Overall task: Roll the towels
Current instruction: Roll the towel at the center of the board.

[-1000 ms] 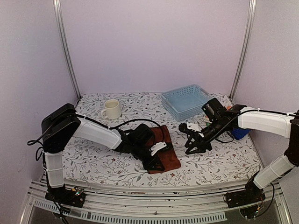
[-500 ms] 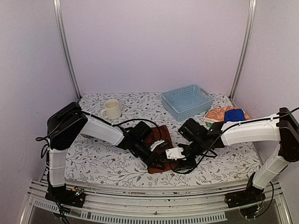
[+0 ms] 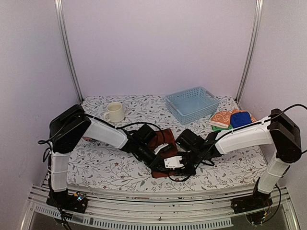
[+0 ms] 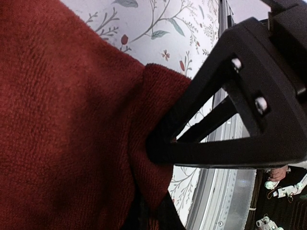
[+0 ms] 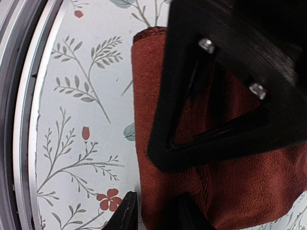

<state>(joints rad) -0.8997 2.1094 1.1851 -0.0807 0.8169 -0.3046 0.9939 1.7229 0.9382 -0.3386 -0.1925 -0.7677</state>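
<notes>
The rust-brown towel point(image 3: 165, 139) lies flat at the front middle of the table. In the left wrist view it point(image 4: 62, 120) fills the left half. My left gripper point(image 3: 161, 165) point(image 4: 151, 215) is shut on a raised fold at the towel's near edge. My right gripper point(image 3: 179, 167) point(image 5: 158, 213) is open and straddles the towel's point(image 5: 158, 143) near edge beside the left one, with one finger point(image 5: 127, 211) on the bare tablecloth. An orange patterned towel point(image 3: 220, 117), a royal-blue towel point(image 3: 241, 118) and a green one point(image 3: 221, 127) are piled at the right.
A pale blue lattice basket point(image 3: 192, 104) stands at the back right. A cream mug point(image 3: 115, 112) stands at the back left. The table's metal front rail point(image 5: 24, 96) runs close to both grippers. The two grippers' fingers nearly touch.
My right arm has swung left from the right side down to the towel's near edge, uncovering the towel pile. My left gripper has stayed on the towel's near edge.
</notes>
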